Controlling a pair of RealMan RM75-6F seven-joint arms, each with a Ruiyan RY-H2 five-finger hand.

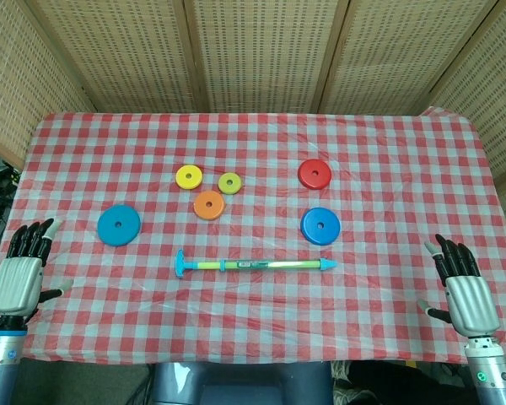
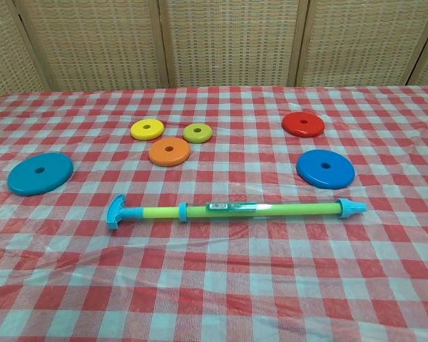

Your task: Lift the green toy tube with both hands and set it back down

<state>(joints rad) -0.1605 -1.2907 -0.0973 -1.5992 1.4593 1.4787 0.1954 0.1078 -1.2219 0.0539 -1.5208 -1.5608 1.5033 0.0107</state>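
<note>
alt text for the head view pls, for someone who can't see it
A green toy tube lies flat on a red checked table, untouched, with the open left hand and right hand at the near corners. Six coloured discs lie beyond it.

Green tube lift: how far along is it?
Nothing looks done yet. The green toy tube lies flat on the checked tablecloth, in front of the coloured discs. The left hand and right hand are at the table's near corners, fingers apart, holding nothing, well clear of the tube. No grasp is in hand. Left: reach in, grip both ends, lift, set back down.
</note>
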